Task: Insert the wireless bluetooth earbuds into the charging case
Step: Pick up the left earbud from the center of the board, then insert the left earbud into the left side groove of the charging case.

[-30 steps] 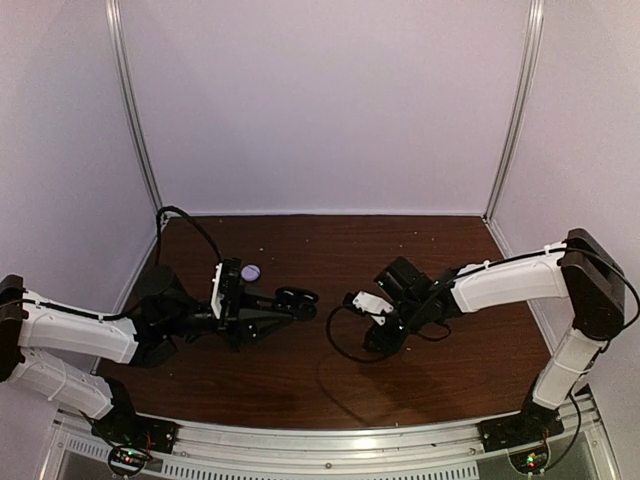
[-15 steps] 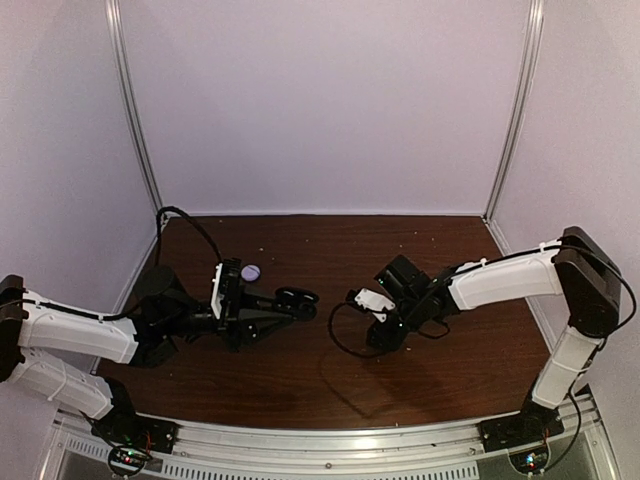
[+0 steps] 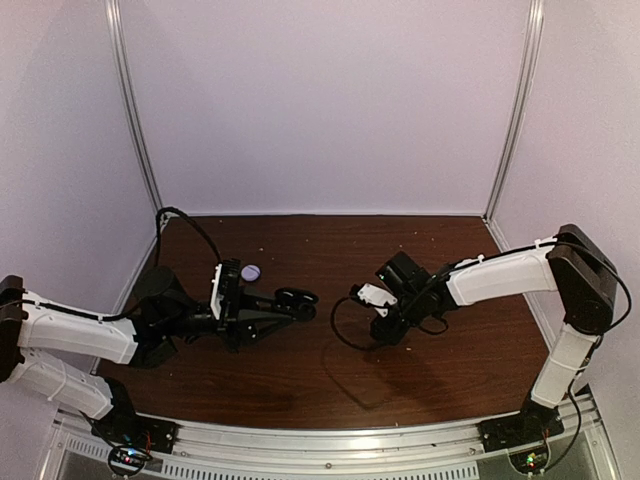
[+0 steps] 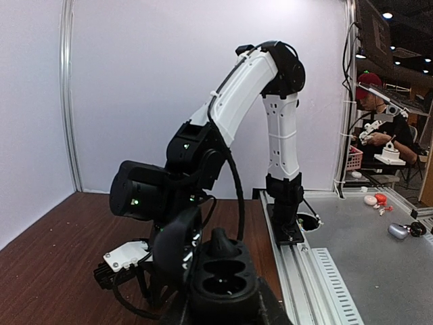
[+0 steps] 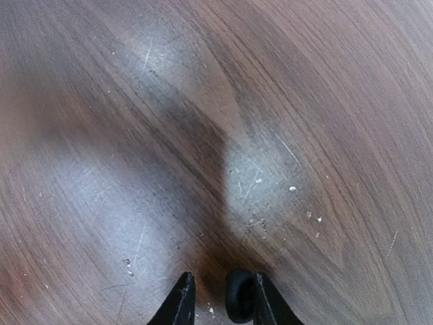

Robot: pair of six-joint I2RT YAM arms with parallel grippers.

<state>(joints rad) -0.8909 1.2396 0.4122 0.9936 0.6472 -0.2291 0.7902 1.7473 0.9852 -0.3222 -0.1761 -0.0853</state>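
My left gripper (image 3: 283,301) is shut on the black charging case (image 3: 297,296) and holds it above the table. In the left wrist view the case (image 4: 224,292) sits between the fingers with its lid (image 4: 173,248) open to the left. Two wells show empty, and a black pointed piece (image 4: 223,242) stands at the case's far end. My right gripper (image 3: 383,334) points down at the table, just right of the case. In the right wrist view a small rounded black earbud (image 5: 238,296) lies against the right finger (image 5: 265,302), with a gap to the left finger (image 5: 180,302). No white earbuds show.
A small round purple object (image 3: 250,271) lies behind the left wrist. A black cable (image 3: 340,338) loops under the right wrist. The brown table (image 3: 330,240) is walled by white panels at the back and sides. White specks (image 5: 292,188) dot the wood.
My right arm has shifted slightly to the right, away from the case. My left arm and the case have not moved.
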